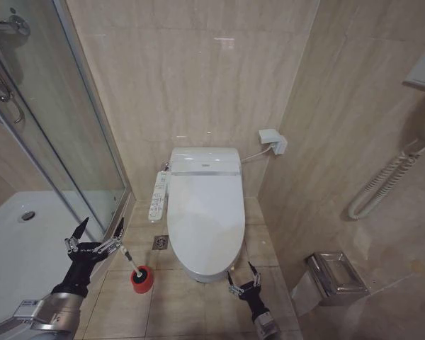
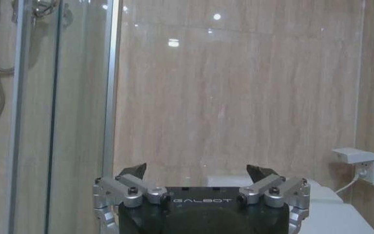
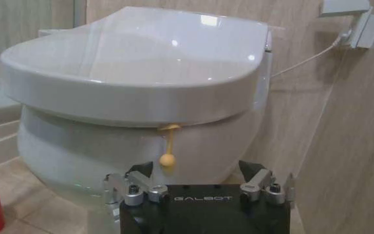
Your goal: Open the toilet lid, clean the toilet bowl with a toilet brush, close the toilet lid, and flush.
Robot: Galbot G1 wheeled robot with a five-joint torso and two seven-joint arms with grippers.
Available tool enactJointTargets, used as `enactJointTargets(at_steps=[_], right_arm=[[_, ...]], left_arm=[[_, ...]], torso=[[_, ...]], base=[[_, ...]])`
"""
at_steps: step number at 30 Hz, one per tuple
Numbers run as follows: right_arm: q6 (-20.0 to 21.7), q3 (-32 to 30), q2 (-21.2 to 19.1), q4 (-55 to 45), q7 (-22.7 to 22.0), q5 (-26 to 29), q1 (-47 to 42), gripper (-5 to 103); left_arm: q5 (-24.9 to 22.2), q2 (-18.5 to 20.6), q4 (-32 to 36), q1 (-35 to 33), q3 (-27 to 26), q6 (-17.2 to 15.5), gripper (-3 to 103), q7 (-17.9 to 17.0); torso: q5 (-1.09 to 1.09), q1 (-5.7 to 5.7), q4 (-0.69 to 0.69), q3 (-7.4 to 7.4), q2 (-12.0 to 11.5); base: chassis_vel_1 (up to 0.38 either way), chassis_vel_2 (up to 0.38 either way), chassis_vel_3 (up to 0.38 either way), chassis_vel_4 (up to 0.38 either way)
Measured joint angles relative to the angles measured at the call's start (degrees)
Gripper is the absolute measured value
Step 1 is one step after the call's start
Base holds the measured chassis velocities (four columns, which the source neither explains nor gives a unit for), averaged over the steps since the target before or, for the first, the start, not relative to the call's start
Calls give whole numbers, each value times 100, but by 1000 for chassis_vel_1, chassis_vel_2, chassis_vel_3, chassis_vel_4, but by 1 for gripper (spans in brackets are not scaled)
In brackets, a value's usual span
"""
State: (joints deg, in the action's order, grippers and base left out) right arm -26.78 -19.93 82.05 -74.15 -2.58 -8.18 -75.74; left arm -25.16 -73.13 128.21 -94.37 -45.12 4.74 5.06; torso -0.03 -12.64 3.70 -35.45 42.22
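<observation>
I have the right gripper (image 1: 244,277) spread open at the front rim of the shut toilet lid (image 1: 205,205); the left gripper (image 1: 96,230) (also open) hovers above the toilet brush (image 1: 129,264). Misjudging the lip risks lifting the seat too.

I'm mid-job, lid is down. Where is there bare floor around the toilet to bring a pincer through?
Bare tile lies between the shower tray and the closed toilet lid, by the floor drain. Nearer the robot that side is crowded: the open left pincer hangs over the toilet brush. The open right pincer sits at the bowl's front; beyond it the paper holder narrows the gap.
</observation>
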Motion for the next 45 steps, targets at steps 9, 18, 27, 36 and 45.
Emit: enactJointTargets(at_steps=[9, 18, 27, 36, 45], right_arm=[[-31, -17, 1, 38, -15, 16, 96, 81], [-246, 47, -24, 34, 279, 92, 73, 80], [-463, 98, -74, -56, 838, 233, 6, 71], [-505, 94, -46, -75, 1017, 253, 27, 53], [-499, 23, -80, -75, 1084, 250, 32, 26]], left_arm=[[0, 0, 0, 0, 0, 0, 100, 0], [0, 0, 0, 0, 0, 0, 100, 0], [0, 0, 0, 0, 0, 0, 100, 0], [0, 0, 0, 1, 0, 0, 100, 0], [0, 0, 0, 0, 0, 0, 100, 0]], torso=[[2, 0, -2, 0, 0], [0, 0, 0, 0, 0], [2, 0, -3, 0, 0], [7, -1, -5, 1, 0], [5, -1, -7, 0, 0]], base=[[0, 0, 0, 0], [0, 0, 0, 0], [0, 0, 0, 0], [7, 18, 13, 3], [0, 0, 0, 0]])
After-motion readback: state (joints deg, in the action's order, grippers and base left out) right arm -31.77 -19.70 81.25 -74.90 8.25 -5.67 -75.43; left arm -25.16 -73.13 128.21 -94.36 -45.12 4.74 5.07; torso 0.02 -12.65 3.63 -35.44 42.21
